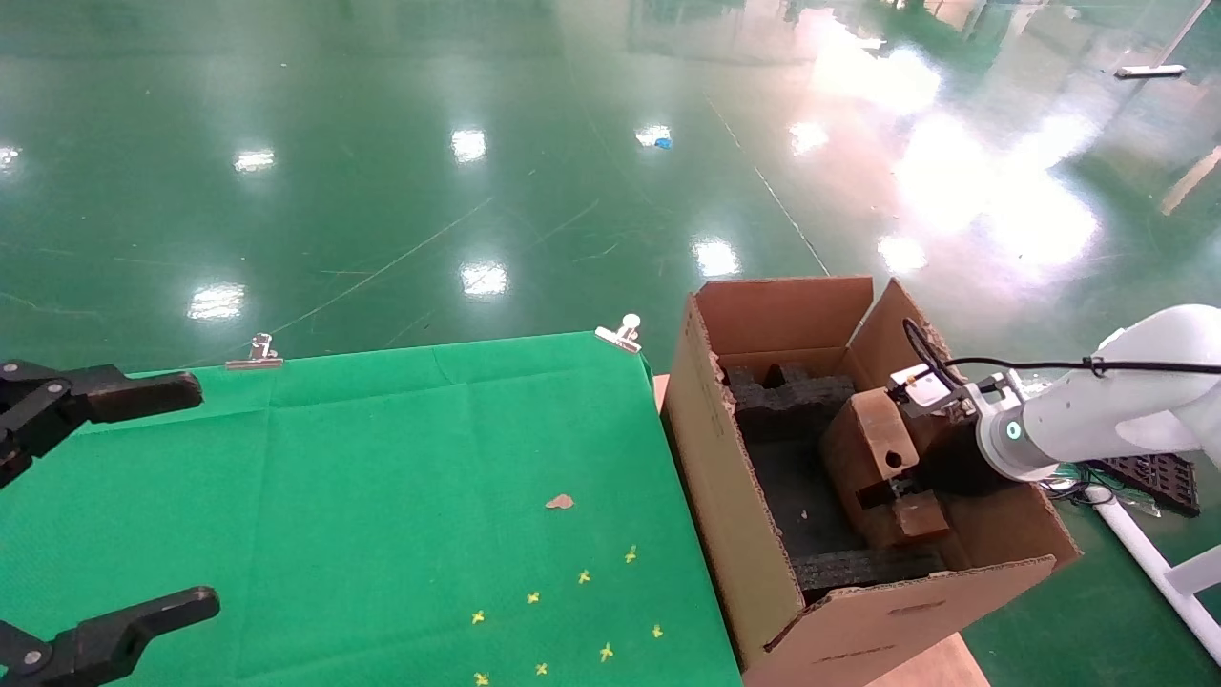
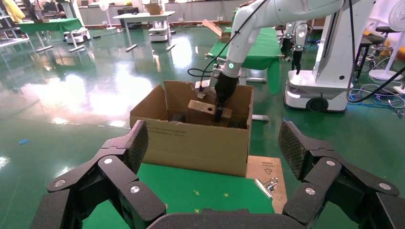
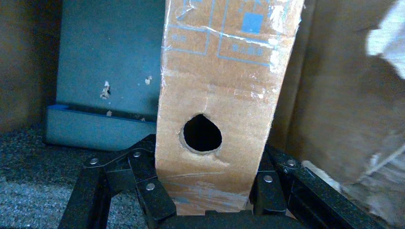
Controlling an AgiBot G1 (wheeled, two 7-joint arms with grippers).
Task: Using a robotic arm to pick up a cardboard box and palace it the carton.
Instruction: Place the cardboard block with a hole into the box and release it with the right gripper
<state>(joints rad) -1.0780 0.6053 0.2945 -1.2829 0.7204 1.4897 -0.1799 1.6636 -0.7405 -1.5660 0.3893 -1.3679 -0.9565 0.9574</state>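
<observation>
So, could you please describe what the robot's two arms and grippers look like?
The right arm is glossy white with a green-lit ring, a thick black cable and a black right gripper with silver rivets. The left gripper is bare black, with textured finger pads and silver rivets.

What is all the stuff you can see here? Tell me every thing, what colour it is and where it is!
cardboard box: one, brown, with a round hole, held inside the carton
carton: one, brown, flaps up, beside the green table on its right
black foam: several pieces, lining the carton
green cloth: one, covering the table
metal clips: two, silver, on the cloth's far edge
yellow marks: several, small, on the cloth
brown scrap: one, on the cloth
left pincer: black, open, over the table's left side
right pincer: black, on a white arm, shut on the cardboard box
</observation>
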